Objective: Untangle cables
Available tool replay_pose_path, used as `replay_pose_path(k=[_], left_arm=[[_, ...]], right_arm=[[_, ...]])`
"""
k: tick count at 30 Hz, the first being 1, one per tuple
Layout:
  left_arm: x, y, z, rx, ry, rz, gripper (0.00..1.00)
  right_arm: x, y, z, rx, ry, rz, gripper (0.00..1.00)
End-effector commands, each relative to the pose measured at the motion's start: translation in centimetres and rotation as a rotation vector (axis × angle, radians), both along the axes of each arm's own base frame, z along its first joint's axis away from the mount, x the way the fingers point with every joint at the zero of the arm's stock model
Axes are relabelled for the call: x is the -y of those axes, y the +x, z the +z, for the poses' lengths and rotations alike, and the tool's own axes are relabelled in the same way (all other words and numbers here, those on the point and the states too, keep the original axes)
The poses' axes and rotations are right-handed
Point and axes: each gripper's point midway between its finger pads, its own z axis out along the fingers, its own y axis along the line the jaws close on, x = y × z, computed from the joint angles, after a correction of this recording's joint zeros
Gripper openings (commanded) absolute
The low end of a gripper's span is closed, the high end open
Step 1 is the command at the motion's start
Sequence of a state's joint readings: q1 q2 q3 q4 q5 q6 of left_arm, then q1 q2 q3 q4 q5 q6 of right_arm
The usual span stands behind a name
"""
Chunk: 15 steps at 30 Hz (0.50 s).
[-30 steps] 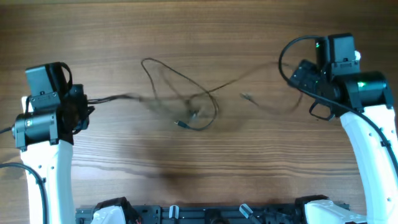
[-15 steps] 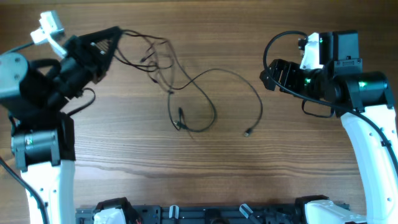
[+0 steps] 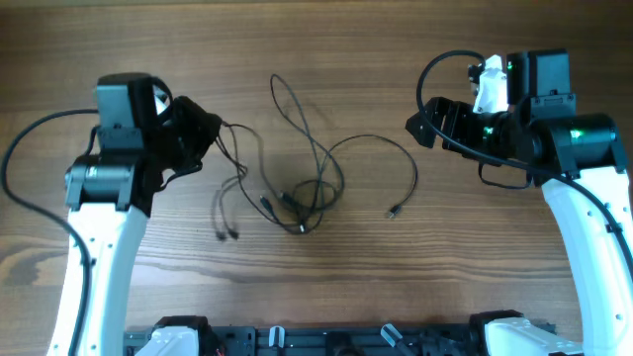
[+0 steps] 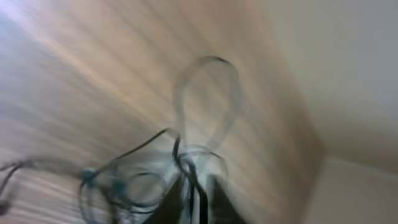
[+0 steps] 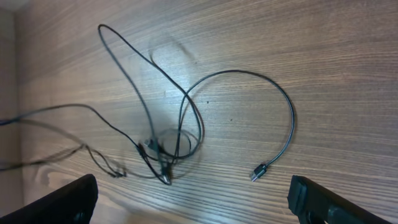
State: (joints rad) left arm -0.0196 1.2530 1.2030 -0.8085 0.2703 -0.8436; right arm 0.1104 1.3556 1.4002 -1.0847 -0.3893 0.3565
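Note:
Several thin black cables [image 3: 318,185] lie knotted at mid-table, one loop reaching far [image 3: 280,91] and one plug end [image 3: 394,211] lying loose to the right. Strands run left from the knot into my left gripper [image 3: 210,133]. The left wrist view is blurred; there the left gripper [image 4: 198,190] has its jaws almost together with a cable [image 4: 186,167] between them. My right gripper [image 3: 423,121] hovers open to the right of the cables. Its wide-apart fingers [image 5: 68,199] frame the knot [image 5: 165,148] and the plug [image 5: 258,171], touching neither.
Wooden table [image 3: 316,40] all around. Thick black arm cables loop beside the left arm [image 3: 20,168] and over the right arm [image 3: 435,74]. Arm bases sit along the near edge [image 3: 326,341].
My left arm swung right from the left side of the table, trailing the cables; the knot shifted toward the centre and bunched up. The right gripper hardly moved in the last half second.

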Motion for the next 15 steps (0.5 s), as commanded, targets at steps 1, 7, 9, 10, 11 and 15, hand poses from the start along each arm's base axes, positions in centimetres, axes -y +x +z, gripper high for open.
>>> replay_pose_path(k=[1,7,9,10,11,15], left_arm=[[-3.5,-0.1,-3.4,-0.114,0.192,0.105,0.66],[1.4,0.1,-3.4,-0.088,0.028,-0.167,0.9],[3.8,0.0,-2.7,-0.038,0.011,-0.291,0.91],[4.3,-0.2,-3.1,-0.046,0.041,-0.311,0.91],[4.7,-0.4,-3.6,-0.053,0.072,-0.337,0.91],[7.8,-1.7,-7.3,-0.155,0.209,-0.465,0.93]], right_arm=[[-0.4,-0.2,0.2,0.007,0.007,0.026,1.0],[-0.4,0.0,-0.5,-0.017,0.005,0.026,1.0],[-0.4,0.3,-1.4,-0.047,0.003,0.025,1.0],[-0.5,0.4,-1.7,-0.058,0.001,0.025,1.0],[-0.5,0.5,-1.9,-0.067,0.001,0.024,1.0],[-0.5,0.6,-2.4,-0.104,0.02,-0.02,1.0]])
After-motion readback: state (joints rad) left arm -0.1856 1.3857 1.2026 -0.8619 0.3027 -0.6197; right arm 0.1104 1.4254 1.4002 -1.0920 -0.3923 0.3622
